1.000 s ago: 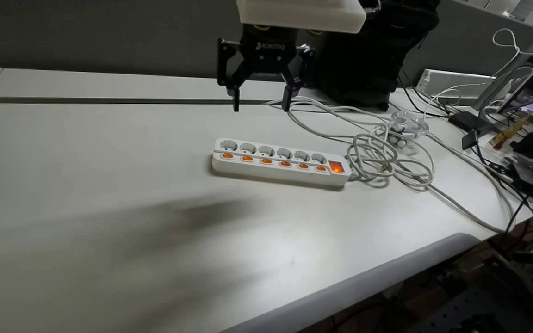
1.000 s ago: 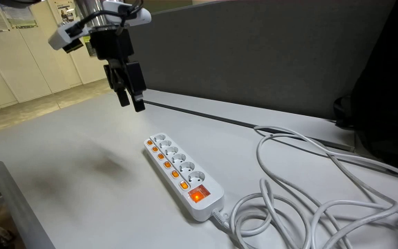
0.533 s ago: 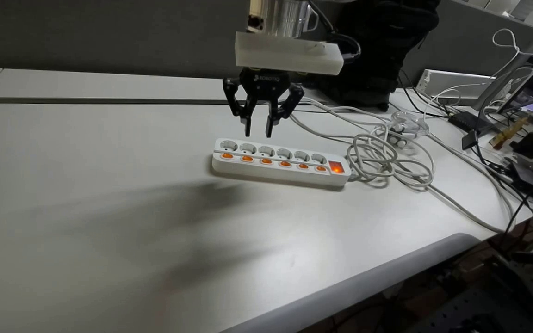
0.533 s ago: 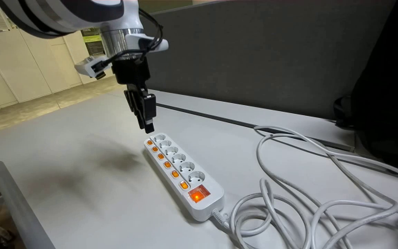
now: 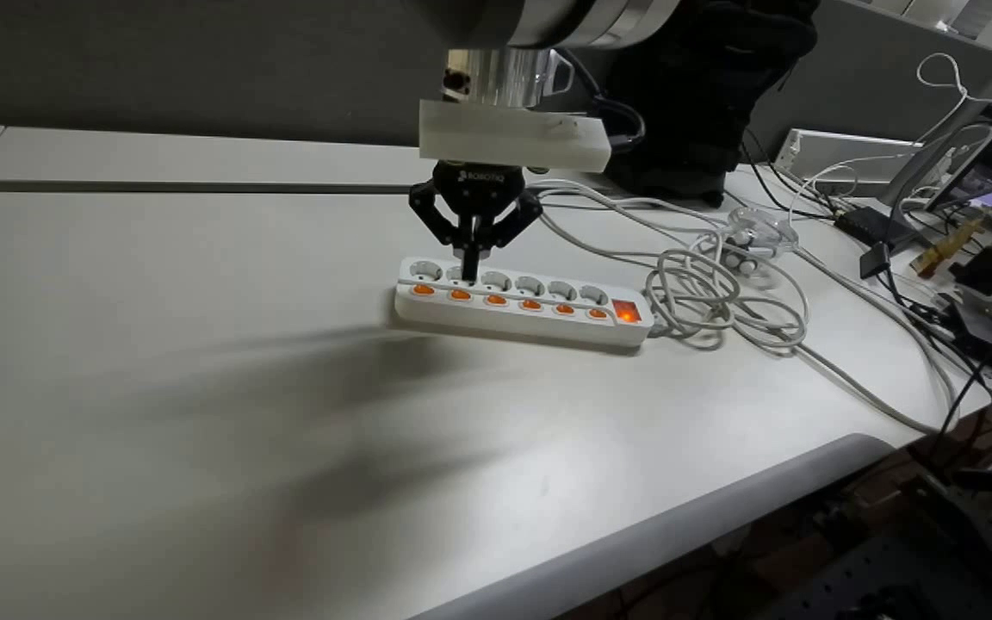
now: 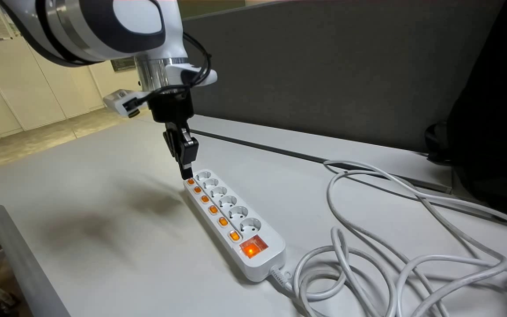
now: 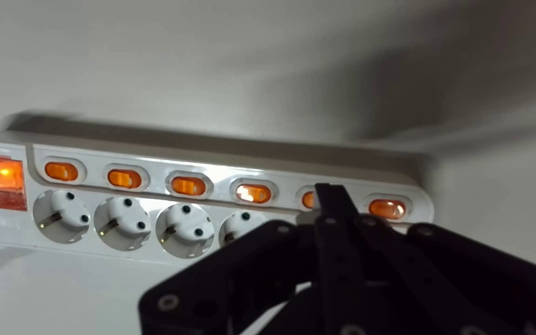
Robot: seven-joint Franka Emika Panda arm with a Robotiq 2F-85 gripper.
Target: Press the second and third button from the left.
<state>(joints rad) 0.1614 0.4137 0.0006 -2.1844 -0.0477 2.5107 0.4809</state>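
A white power strip (image 5: 517, 327) lies on the table, with a row of orange buttons and a lit red switch (image 5: 626, 312) at its cable end. Counting from the left in that exterior view, the second button (image 5: 460, 294) and third button (image 5: 496, 300) both show there. My gripper (image 5: 469, 269) is shut, holding nothing, and points down just above the strip near the second button. In the wrist view the fingertips hide much of the second button (image 7: 307, 199), while the third button (image 7: 254, 193) is uncovered. Whether the tips touch the strip I cannot tell.
A tangle of white cable (image 5: 694, 297) runs from the strip's switch end. Behind it a black backpack (image 5: 694, 103) stands against the dark partition (image 5: 203, 69). A monitor and loose wires crowd the far right side. The table's grey edge (image 5: 677, 517) runs along the front.
The gripper has come down from well above the table to just over the strip. Its jaws have gone from open to shut. The power strip has not moved.
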